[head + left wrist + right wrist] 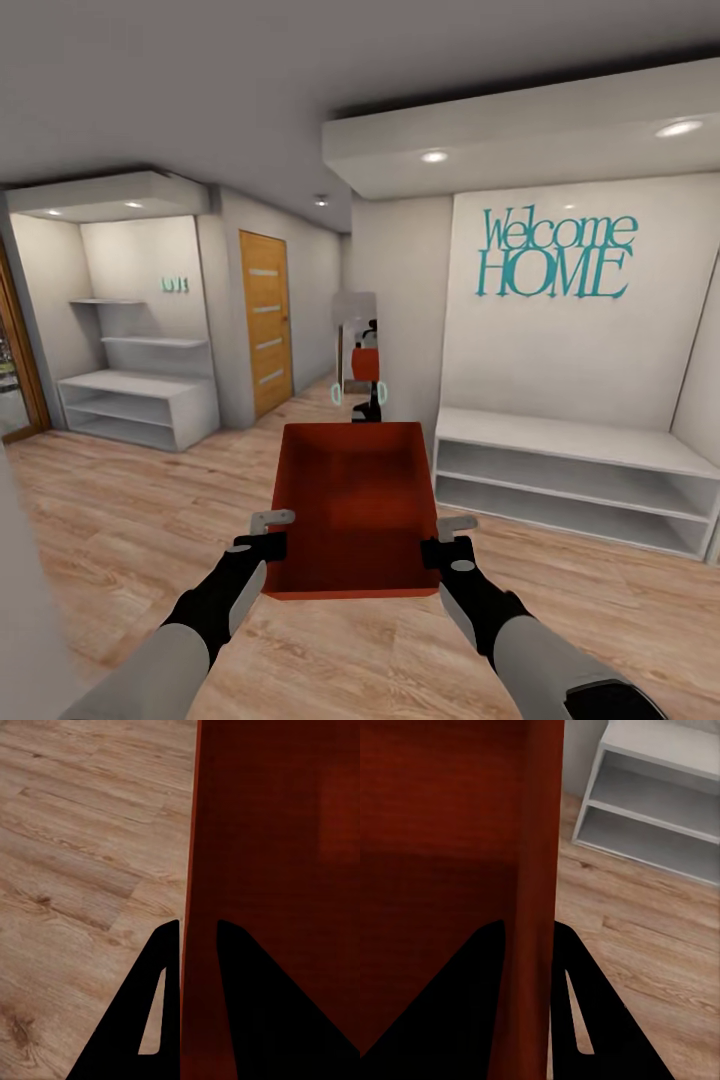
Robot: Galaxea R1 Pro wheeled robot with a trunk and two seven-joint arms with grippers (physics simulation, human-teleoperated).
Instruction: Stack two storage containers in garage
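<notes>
You are carrying one red-orange bin (pixel 352 505) out in front of you, held between both arms above the light wood floor (pixel 130 520). It is open at the top and sits roughly level, its long side running away from you. Only this one bin of the two is in sight directly; a small reflection of it shows in the narrow mirror (pixel 357 345) straight ahead at the end of the hallway.

Your left gripper (pixel 268 545) grips the bin's left wall near the corner closest to you. In the left wrist view the two dark fingers (pixel 135 1020) sit one on each side of that thin wall, closed down to its thickness, with the bin (pixel 270 870) to one side and floor planks (pixel 82 855) to the other. Your right gripper (pixel 445 548) does the same on the right wall; in the right wrist view its two fingers (pixel 607 1020) straddle the wall of the bin (pixel 442 817), pinched onto it.

Around you there are two white shelf units: one low bench with open compartments (pixel 570 480) to the right under teal "Welcome HOME" lettering (pixel 555 255), also seen in the right wrist view (pixel 660 802), and one taller stepped unit (pixel 140 385) in the alcove to the left. One orange door (pixel 266 320) stands between the left alcove and the mirror. Five round ceiling lights are lit.
</notes>
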